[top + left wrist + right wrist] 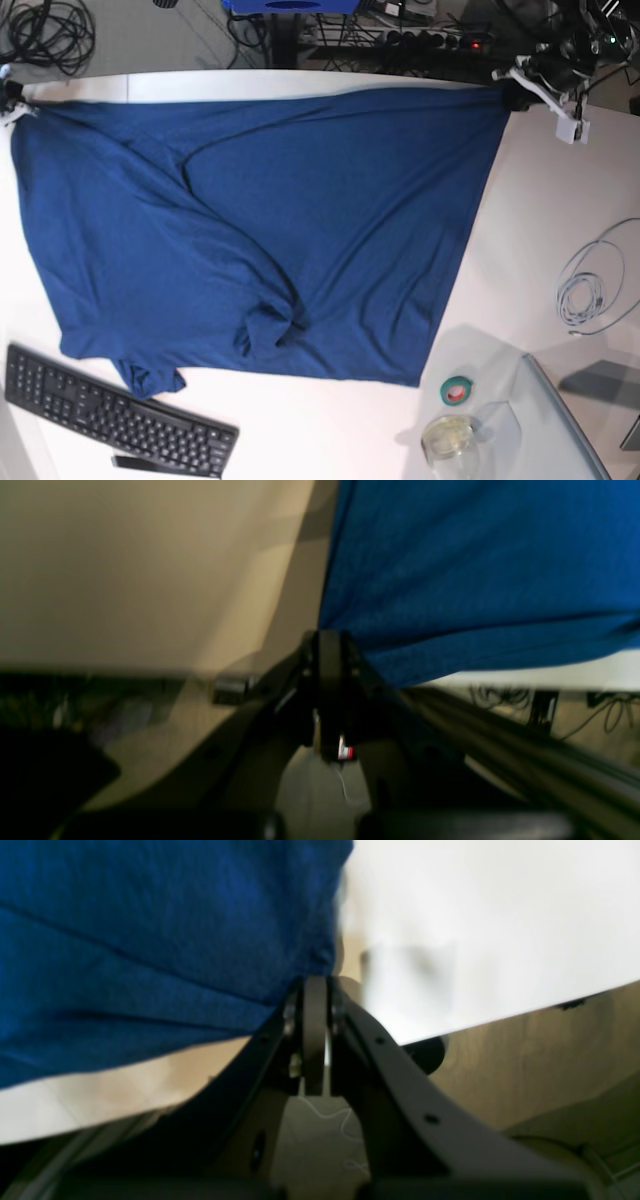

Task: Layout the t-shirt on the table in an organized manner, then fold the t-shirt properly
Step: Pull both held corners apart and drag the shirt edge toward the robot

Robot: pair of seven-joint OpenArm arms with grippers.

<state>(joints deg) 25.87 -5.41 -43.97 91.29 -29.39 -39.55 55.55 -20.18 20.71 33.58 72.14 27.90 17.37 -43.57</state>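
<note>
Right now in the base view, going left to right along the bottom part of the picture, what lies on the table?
Keyboard → rumpled sleeve of the t-shirt → green tape roll → clear round container → grey glassy panel, all resting on the white table.

The t-shirt (270,225) covered most of the desk (540,215), leaving a bare strip down the right and a narrow band along the near edge. A keyboard (110,412) blocked the near-left corner, touching the shirt's hem. Near right, a tape roll (458,390), a clear jar (448,438) and a grey panel (560,430) crowded together; a coiled cable (590,290) lay on the right strip.
</note>
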